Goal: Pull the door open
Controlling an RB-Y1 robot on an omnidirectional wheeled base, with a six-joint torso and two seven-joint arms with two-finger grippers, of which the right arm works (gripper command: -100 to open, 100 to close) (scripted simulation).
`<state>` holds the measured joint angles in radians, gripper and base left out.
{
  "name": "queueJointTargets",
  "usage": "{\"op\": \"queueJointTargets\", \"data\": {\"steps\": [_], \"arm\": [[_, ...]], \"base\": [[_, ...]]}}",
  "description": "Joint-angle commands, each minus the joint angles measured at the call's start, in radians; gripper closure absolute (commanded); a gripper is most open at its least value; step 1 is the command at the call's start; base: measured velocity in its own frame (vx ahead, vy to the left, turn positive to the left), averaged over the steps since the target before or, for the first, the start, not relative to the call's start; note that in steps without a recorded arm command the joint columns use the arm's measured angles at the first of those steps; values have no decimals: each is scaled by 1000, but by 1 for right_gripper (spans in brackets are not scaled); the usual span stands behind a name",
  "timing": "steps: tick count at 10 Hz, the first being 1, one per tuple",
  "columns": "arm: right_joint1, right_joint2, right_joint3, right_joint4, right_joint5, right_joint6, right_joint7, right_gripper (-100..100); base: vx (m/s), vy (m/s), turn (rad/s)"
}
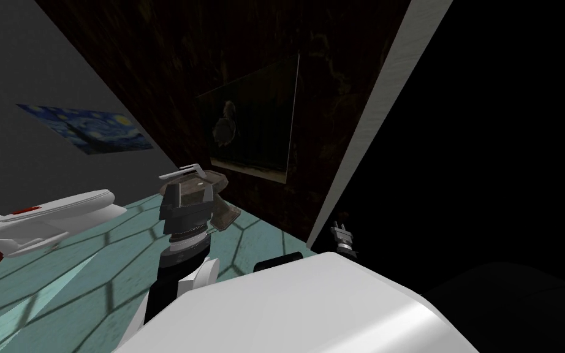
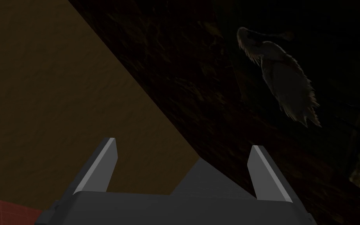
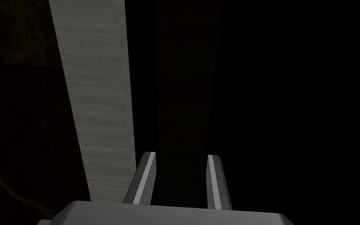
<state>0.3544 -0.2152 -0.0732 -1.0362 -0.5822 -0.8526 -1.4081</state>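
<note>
The wrist camera shows the right gripper (image 3: 181,155) pinching the door (image 3: 187,78) by its thin dark edge, just beside a pale, grainy jamb (image 3: 97,97); the head view shows it tiny at the jamb's foot. The left gripper (image 2: 183,143) hangs spread before a dark mottled wall (image 2: 198,97) with a feathery bird picture (image 2: 284,78)

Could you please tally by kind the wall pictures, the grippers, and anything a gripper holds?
Wall pictures: 2 (blue painting, dark bird picture)
Grippers: 2 (left gripper, right gripper)
Held things: 1 (dark bar, in the right gripper)
Total: 5
</note>
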Motion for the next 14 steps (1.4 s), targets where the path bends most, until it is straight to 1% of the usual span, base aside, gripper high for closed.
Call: {"op": "queueJointTargets", "data": {"steps": [1,2,3,6,7,8,10,13,14], "arm": [[5,-5,25,5,11,-3,-19,100],[10,-14,36,4,17,-5,-32,100],[17,-27,52,2,25,-9,-50,100],[31,-53,85,-1,42,-18,-87,100],[25,-52,74,1,36,-16,-79,100],[34,-60,95,-1,50,-23,-95,100],[43,-71,116,-5,65,-32,-110,100],[61,-94,159,-14,95,-51,-143,100],[65,-98,168,-16,101,-55,-149,100]], "base": [[-190,62,59],[-201,58,60],[-213,31,77],[-228,-6,100],[-98,-7,26],[-134,1,50],[-224,-8,76],[-241,-8,77],[-250,19,53]]}}
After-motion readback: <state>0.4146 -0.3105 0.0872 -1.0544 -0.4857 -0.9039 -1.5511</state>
